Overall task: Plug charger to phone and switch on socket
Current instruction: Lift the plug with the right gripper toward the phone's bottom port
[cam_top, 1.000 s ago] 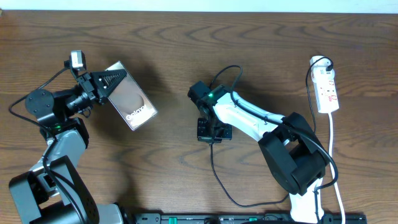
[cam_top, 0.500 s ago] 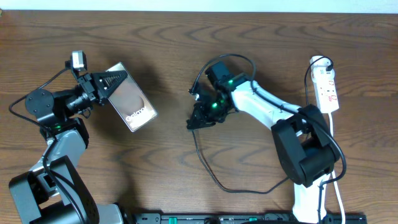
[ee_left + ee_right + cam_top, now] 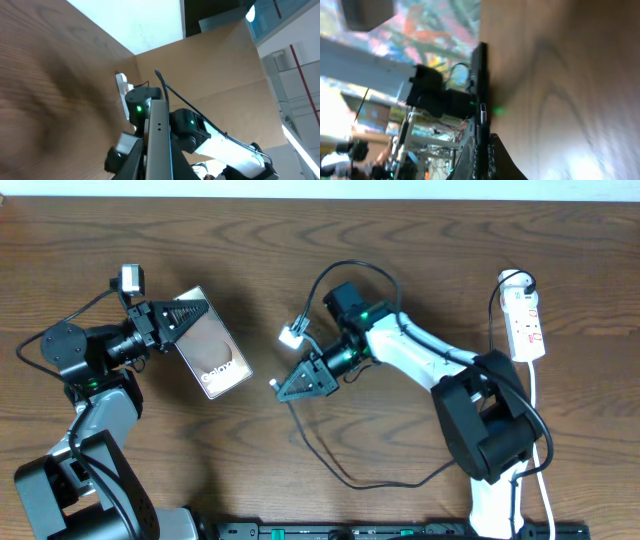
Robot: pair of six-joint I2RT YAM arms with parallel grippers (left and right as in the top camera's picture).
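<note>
Clearly, phone (image 3: 215, 352) glossy brown, white-lettered.

Phone (image 3: 215, 355), a silvery-brown slab with white lettering, is clamped at its upper corner in the left gripper (image 3: 190, 312), face up and skewed. The charger (image 3: 350, 480), a thin black cable, is pinched in the right gripper (image 3: 283, 387), tip toward the phone, not touching. The white socket (image 3: 526, 320) lies well to the right of that gripper.

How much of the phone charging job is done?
Done: the left gripper holds the phone, and the right gripper holds the charger. In hand: the charger tip points at the phone, not yet touching. Left: plugging in, then switching on the socket.
</note>
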